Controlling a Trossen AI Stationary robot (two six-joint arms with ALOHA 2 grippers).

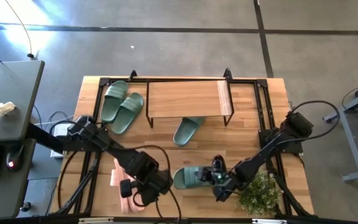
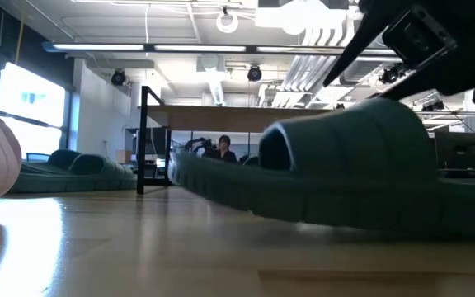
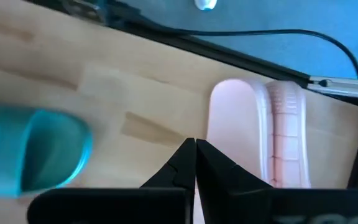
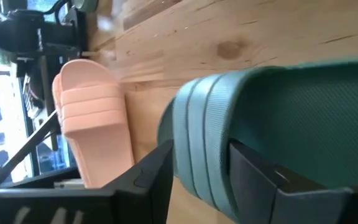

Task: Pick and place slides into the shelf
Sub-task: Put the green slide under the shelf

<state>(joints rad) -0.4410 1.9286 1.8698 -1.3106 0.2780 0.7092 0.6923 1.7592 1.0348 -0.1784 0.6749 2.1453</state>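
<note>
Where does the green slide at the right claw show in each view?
High: green slide, lower middle, beside the right claw.
Low: fills the centre-right.
Left wrist: blurred at the left edge.
Right wrist: strap between the open fingers.
Shared landmark: pink slide.

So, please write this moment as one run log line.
right gripper: open, around green slide strap | left gripper: shut, over pink slides | shelf: top bare

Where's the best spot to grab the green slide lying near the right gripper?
Probably its broad strap. The green slide lies flat, sole down, so the strap arches up clear of the table. Come from above with one finger under the arch and one outside, as the right gripper stands now, fingers open astride the strap.
</note>
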